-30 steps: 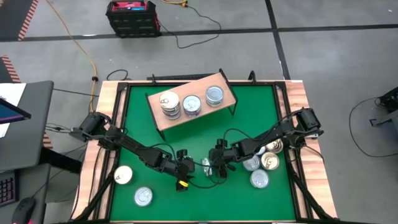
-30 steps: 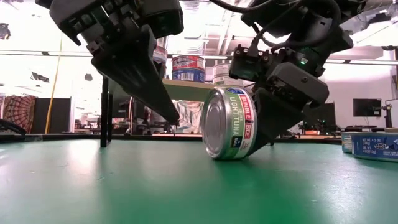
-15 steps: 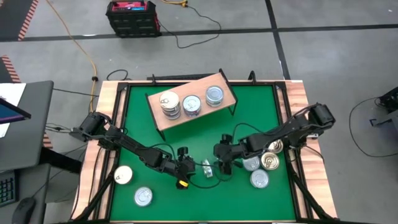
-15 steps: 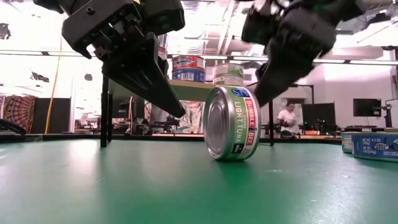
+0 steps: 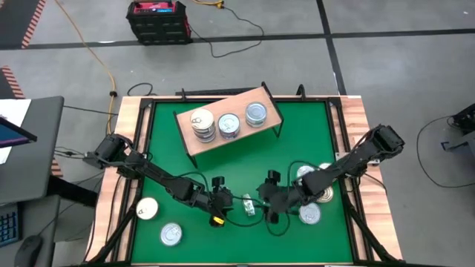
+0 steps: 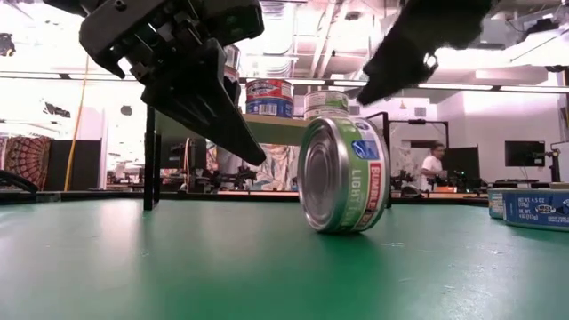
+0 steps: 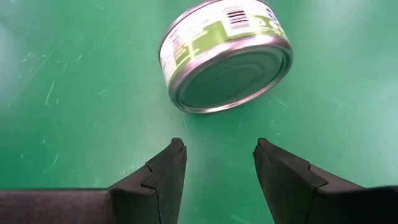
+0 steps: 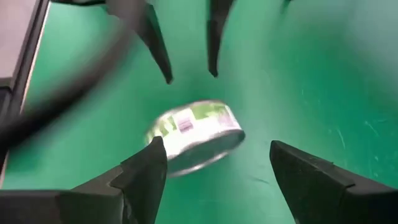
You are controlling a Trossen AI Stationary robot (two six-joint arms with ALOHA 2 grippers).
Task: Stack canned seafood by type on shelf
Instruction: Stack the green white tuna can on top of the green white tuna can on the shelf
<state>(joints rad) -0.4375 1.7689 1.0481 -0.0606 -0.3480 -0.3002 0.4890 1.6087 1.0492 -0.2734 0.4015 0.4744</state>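
Jaws apart on both grippers, left (image 7: 217,168) and right (image 8: 214,168) flank a tuna can (image 6: 344,175) standing on edge mid-worktop (image 5: 297,126), probably to lay it flat before shelving.

Green-labelled can (image 6: 345,174), on edge on the green table (image 6: 178,267): side label read "BUMBLE BEE" and "LIGHT". Its barcode (image 7: 238,15) showed in the left wrist view, digits illegible. Other cans' print was unreadable.
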